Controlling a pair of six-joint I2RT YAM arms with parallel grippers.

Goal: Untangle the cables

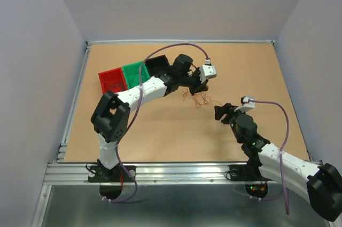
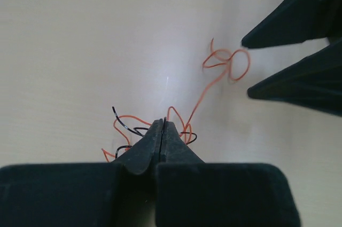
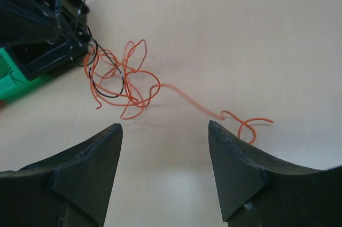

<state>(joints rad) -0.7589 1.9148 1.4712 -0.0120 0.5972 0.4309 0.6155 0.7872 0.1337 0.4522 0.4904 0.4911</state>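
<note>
There are 3 bins: 1 red bin (image 1: pixel 112 81), 1 green bin (image 1: pixel 134 73), 1 black bin (image 1: pixel 157 65). There are 2 grippers: left gripper (image 2: pixel 163 125), right gripper (image 3: pixel 164 124). There is 1 clump of cables (image 3: pixel 120 80), strands uncountable.

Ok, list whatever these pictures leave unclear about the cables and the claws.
- Left wrist: the shut left claw covers its own pinch point, so whether it holds any of the cables is hidden.
- Top: the clump is too small to separate strands.
- Right wrist: the left claw covers the clump's far end; the long orange strand blurs midway.

White links (image 1: pixel 144 89), black joints (image 1: pixel 110 116), apparently lilac wiring (image 1: pixel 179 45).
</note>
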